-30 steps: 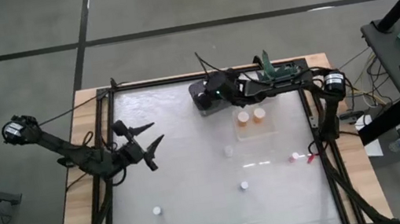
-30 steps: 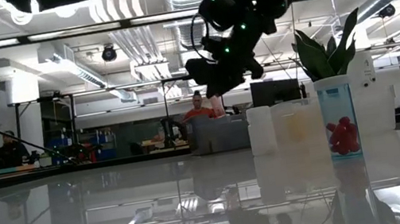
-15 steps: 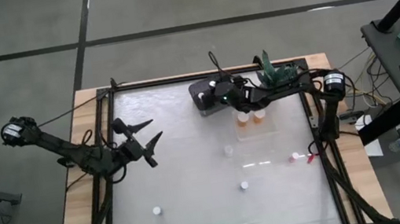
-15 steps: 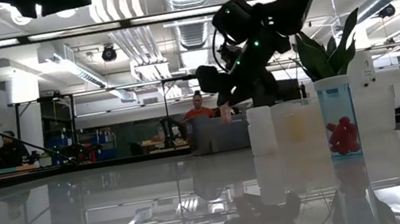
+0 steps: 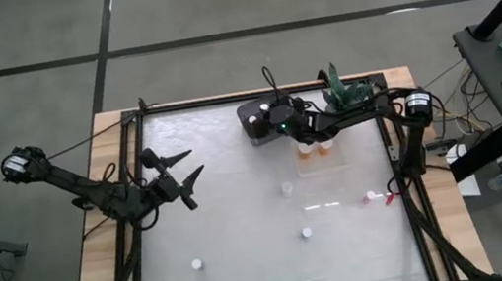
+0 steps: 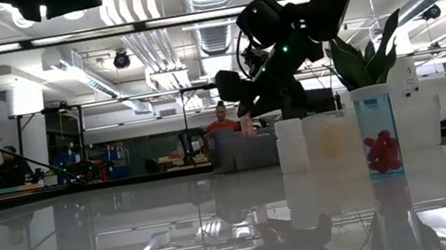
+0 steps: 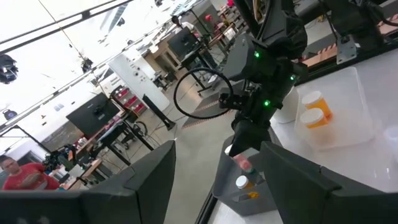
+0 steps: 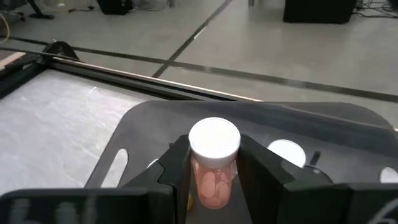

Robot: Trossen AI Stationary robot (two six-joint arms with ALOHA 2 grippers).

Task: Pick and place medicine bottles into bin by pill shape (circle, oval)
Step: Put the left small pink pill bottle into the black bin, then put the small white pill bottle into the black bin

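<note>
Overhead and wrist views of the sorting table (image 5: 242,212). The right gripper (image 8: 211,177) is clamped on one orange medicine bottle (image 8: 213,163) with a white cap, held upright above the dark bin (image 8: 323,130) at the table's 12 o'clock edge. At least one white cap (image 8: 287,151) lies inside this bin.

A clear tray (image 5: 334,160), at about 1 o'clock from the table's centre, holds two orange bottles (image 5: 315,148). Four small white bottles stand loose on the table: one near the centre (image 5: 286,189), one at 5 o'clock (image 5: 307,233), one at 7 o'clock (image 5: 196,264) and one at 3 o'clock (image 5: 370,196) beside a red item.

The left gripper (image 5: 188,174) waits at 9 o'clock, its fingers spread apart and holding nothing.

One green potted plant (image 5: 343,92) stands at the far edge, right of the dark bin. No label text is legible on any bottle.
</note>
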